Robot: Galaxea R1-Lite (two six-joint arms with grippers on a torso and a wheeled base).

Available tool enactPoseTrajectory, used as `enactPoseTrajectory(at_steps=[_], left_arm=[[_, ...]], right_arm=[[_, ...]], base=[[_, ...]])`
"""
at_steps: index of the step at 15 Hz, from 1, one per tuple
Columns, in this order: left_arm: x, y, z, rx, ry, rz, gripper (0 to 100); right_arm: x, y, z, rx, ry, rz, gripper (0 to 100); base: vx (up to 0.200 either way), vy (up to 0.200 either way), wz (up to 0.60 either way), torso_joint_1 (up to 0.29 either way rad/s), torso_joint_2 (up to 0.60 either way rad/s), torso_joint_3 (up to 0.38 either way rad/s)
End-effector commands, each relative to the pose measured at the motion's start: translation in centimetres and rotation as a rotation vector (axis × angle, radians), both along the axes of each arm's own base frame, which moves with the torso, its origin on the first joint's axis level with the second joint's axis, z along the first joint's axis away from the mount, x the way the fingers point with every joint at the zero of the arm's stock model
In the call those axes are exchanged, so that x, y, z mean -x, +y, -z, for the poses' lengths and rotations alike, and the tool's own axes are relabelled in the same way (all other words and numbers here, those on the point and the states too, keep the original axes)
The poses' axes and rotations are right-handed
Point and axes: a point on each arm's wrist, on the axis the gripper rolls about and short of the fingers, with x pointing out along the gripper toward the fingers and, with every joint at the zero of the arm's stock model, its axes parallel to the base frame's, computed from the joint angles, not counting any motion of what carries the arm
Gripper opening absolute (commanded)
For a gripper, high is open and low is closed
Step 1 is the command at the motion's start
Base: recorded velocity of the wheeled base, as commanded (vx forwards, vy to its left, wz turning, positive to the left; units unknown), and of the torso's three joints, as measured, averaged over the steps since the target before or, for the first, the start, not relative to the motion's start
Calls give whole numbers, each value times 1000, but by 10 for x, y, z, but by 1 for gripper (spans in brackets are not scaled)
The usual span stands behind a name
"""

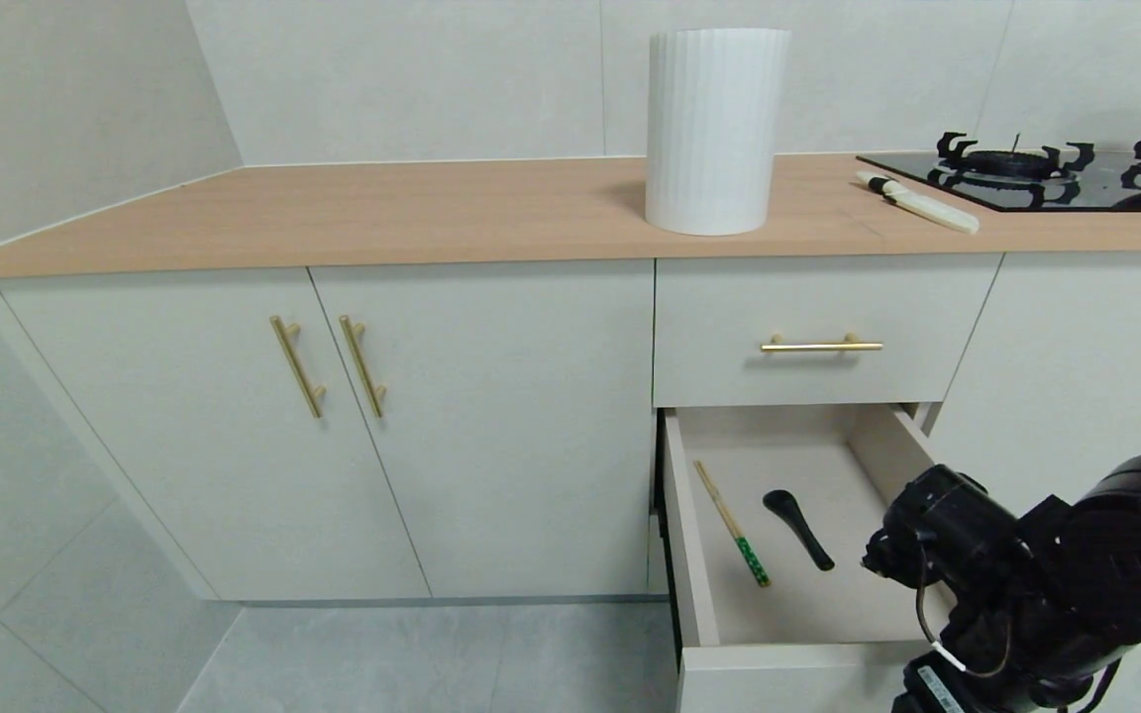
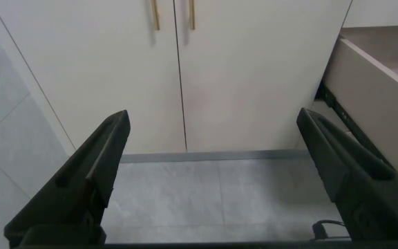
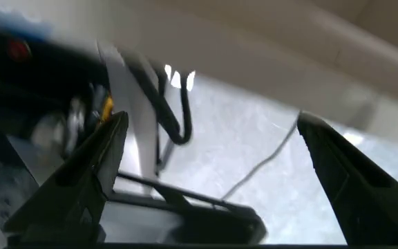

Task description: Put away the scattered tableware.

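The wooden worktop [image 1: 382, 213] runs the width of the kitchen over pale cabinet doors [image 1: 234, 446]. Below a shut drawer with a brass handle [image 1: 821, 346], the lower drawer [image 1: 694, 555] stands pulled out. A tall white ribbed canister [image 1: 714, 129] sits on the counter, and the gas hob [image 1: 1026, 183] is off to the right. The right arm [image 1: 1026, 555] hangs low beside the open drawer's front corner. Its right gripper [image 3: 211, 119] is spread wide with nothing in it, pointing at the floor. The left gripper [image 2: 213, 121] is just as slack and empty, down in front of the cabinet doors.

What looks like a cream sheathed knife [image 1: 917, 203] lies out on the counter, just beside the hob's edge. A pair of chopsticks [image 1: 732, 523] and a black spoon [image 1: 800, 530] lie apart on the drawer floor.

By my reckoning the knife comes next. The right arm should rise clear of the drawer front and the brass handle, then turn its wrist square across the slanted knife. It should pinch at mid-length, keeping off the hob.
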Motion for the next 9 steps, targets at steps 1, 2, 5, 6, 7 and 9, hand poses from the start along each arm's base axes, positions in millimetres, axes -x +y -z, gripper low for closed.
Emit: enactPoseTrajectory(at_steps=[1, 2, 5, 6, 7, 9], left_arm=[[0, 0, 0, 0, 0, 2, 100], [0, 0, 0, 0, 0, 0, 100], [0, 0, 0, 0, 0, 0, 100], [0, 0, 0, 0, 0, 0, 100], [0, 0, 0, 0, 0, 0, 100], [0, 0, 0, 0, 0, 0, 100]], right_arm=[[-11, 4, 6, -2, -20, 34, 100], [-17, 5, 7, -6, -57, 65, 100], [-30, 10, 9, -24, -151, 141, 100], [-40, 11, 7, -36, -192, 167, 100], [-46, 10, 5, -43, -207, 178, 100], [-60, 11, 5, -62, -241, 196, 100]], base=[[0, 0, 0, 0, 0, 0], [0, 0, 0, 0, 0, 0], [0, 0, 0, 0, 0, 0], [0, 0, 0, 0, 0, 0], [0, 0, 0, 0, 0, 0], [0, 0, 0, 0, 0, 0]])
